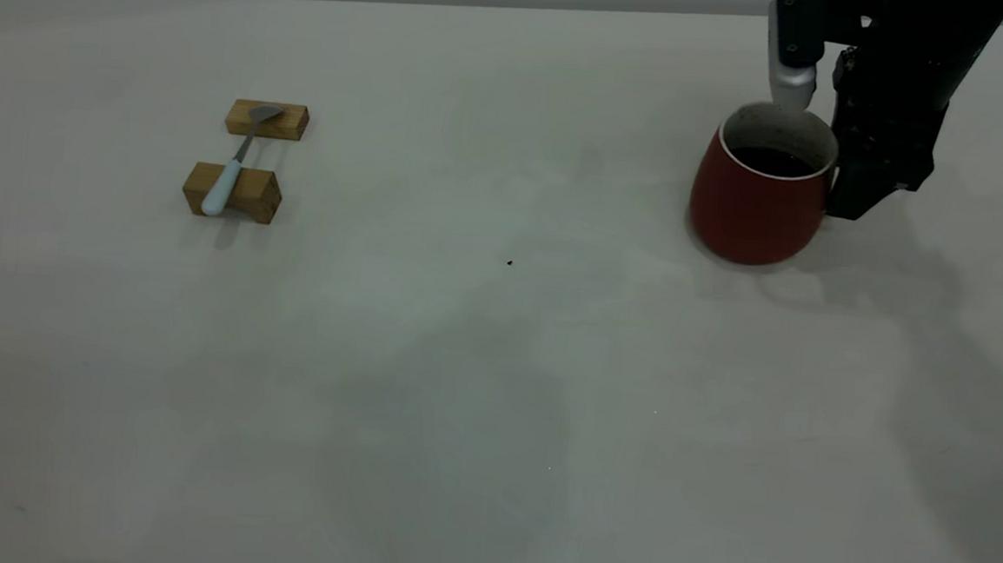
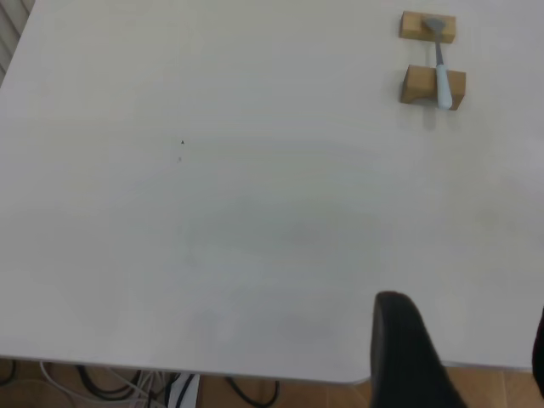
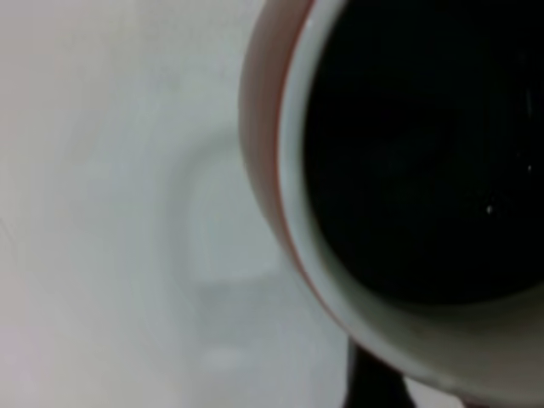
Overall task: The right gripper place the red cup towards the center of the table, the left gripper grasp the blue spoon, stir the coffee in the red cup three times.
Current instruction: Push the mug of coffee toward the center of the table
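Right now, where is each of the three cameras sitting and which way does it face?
Exterior: high, facing the pale table; shows the right gripper beside the dark-red mug.
Left wrist: beyond the table's edge, aimed at the light-blue-handled spoon on wooden blocks; own finger shows.
Right wrist: directly above the mug's coffee.
Shared: exterior and left wrist see the spoon.

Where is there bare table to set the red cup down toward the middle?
The wide stretch of table between the red cup and the two wooden blocks holding the blue spoon is bare apart from one tiny speck. It is crowded only at the cup, with the right gripper against its far side.
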Motion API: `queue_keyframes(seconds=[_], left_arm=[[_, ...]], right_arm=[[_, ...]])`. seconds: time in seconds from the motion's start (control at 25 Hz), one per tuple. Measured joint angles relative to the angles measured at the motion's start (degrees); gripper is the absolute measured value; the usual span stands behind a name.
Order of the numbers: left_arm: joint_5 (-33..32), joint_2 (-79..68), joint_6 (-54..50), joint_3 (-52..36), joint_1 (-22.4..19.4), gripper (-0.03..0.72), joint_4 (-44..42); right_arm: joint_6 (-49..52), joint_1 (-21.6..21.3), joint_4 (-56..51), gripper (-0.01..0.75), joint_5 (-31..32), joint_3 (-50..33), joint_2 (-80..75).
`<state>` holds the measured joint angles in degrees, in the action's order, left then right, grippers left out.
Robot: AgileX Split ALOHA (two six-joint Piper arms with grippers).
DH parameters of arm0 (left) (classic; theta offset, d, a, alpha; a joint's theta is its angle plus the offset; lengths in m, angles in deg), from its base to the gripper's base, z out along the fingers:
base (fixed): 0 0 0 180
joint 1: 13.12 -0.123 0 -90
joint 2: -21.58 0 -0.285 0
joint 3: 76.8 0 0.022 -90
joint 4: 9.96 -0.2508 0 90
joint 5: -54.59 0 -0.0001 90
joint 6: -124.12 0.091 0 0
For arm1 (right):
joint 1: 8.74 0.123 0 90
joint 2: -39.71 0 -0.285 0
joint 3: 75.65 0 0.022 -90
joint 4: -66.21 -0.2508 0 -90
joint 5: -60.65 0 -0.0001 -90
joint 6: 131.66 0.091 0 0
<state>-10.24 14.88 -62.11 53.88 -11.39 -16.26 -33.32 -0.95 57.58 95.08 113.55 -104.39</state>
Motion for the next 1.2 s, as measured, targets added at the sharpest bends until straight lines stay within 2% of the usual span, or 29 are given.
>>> queue_keyframes(seconds=[0.32,0.4,0.76,1.2], left_arm=[[0.00,0.00,0.00,0.00,0.00,0.438,0.00],[0.00,0.00,0.00,0.00,0.00,0.438,0.00],[0.00,0.00,0.00,0.00,0.00,0.438,0.00],[0.00,0.00,0.05,0.00,0.00,0.438,0.00]], right_arm=[[0.11,0.00,-1.54,0.227,2.04,0.00,0.00],[0.11,0.00,-2.15,0.185,2.72,0.00,0.00],[2.08,1.53,-4.53,0.176,2.66,0.00,-0.02],[10.10,9.48,-5.22,0.176,0.09,0.00,-0.08]])
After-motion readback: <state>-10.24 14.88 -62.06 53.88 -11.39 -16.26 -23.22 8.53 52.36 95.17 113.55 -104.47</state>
